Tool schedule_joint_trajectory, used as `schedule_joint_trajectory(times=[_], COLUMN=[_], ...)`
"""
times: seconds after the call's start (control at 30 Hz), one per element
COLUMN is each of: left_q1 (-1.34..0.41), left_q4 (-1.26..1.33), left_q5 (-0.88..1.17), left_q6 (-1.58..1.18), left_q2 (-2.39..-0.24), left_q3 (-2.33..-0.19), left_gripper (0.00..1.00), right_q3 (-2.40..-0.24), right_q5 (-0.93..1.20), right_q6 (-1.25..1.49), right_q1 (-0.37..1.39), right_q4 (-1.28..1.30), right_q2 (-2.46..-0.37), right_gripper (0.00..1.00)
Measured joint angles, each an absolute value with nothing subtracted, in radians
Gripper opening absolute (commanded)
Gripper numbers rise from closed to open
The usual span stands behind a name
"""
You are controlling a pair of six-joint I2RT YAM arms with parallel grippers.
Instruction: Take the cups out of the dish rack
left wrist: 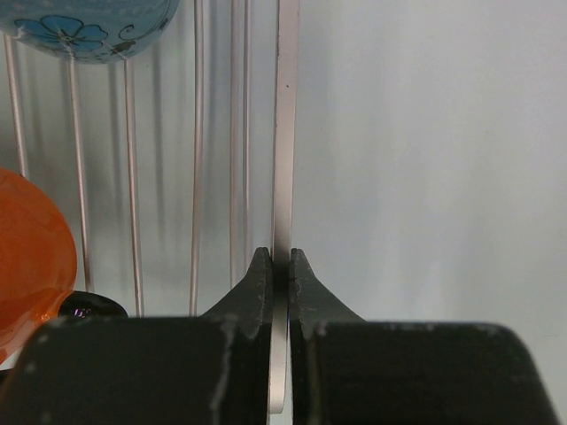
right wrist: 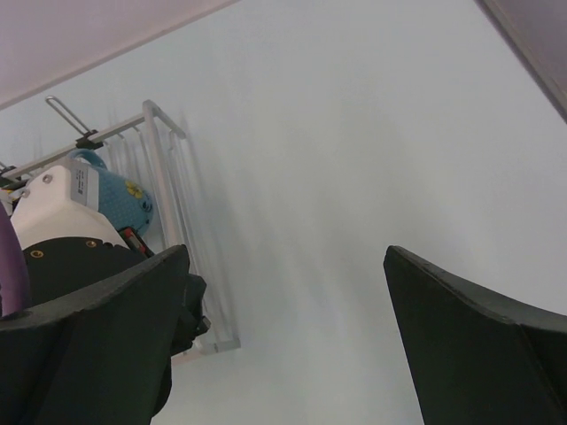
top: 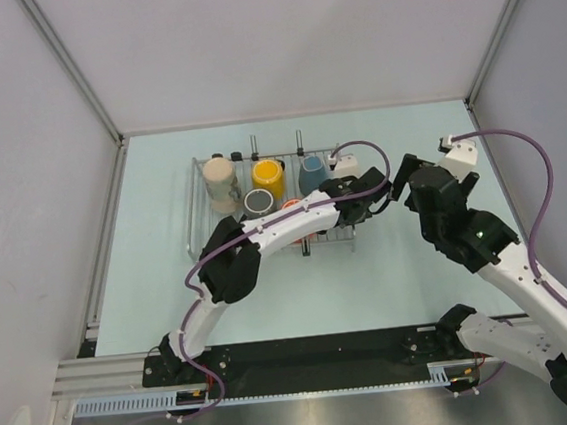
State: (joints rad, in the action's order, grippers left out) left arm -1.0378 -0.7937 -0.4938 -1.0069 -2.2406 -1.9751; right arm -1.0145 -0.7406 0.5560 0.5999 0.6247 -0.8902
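Dish rack (top: 204, 220), silver wire, lies flat on the far half of the bench, a touch left of centre, and all five cups are aboard. Along its far side, left to right: the taller cream-beige cup (top: 220, 178), the yellow cup (top: 268, 179), then the light blue cup (top: 312, 175) with a flower print. Just nearer than the yellow sits the dark grey cup (top: 259, 203). Right beside it is the orange cup (left wrist: 31, 257), mostly hidden from above. The rack's right rim bar is pinched tight in the left gripper (left wrist: 275, 257).
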Motion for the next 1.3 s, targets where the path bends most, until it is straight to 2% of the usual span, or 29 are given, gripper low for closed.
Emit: schedule_joint_trajectory(times=[0.1, 0.4, 0.77, 1.3], left_q1=[-1.05, -1.071, -1.163, -1.248], left_q4=[-0.851, -0.893, -0.892, -0.904], left_q5=[-0.496, -0.506, -0.53, -0.529], left_q6=[-1.033, -1.065, -1.093, -1.112], left_q2=[-2.286, -2.321, -2.326, -2.346], left_q3=[-2.057, -2.12, -2.123, -2.157], left_gripper=[0.0, 0.0, 0.0, 0.01], right_q3=[-1.015, -1.034, -1.205, -1.217], right_q5=[-0.774, -0.793, -0.798, -0.792], right_q6=[0.559, 0.57, 0.58, 0.58], right_q1=[0.596, 0.596, 0.607, 0.607], right_q4=[0.651, 0.72, 0.736, 0.746], right_q2=[-0.878, -0.842, -0.703, -0.739], right_gripper=[1.0, 1.0, 1.0, 1.0])
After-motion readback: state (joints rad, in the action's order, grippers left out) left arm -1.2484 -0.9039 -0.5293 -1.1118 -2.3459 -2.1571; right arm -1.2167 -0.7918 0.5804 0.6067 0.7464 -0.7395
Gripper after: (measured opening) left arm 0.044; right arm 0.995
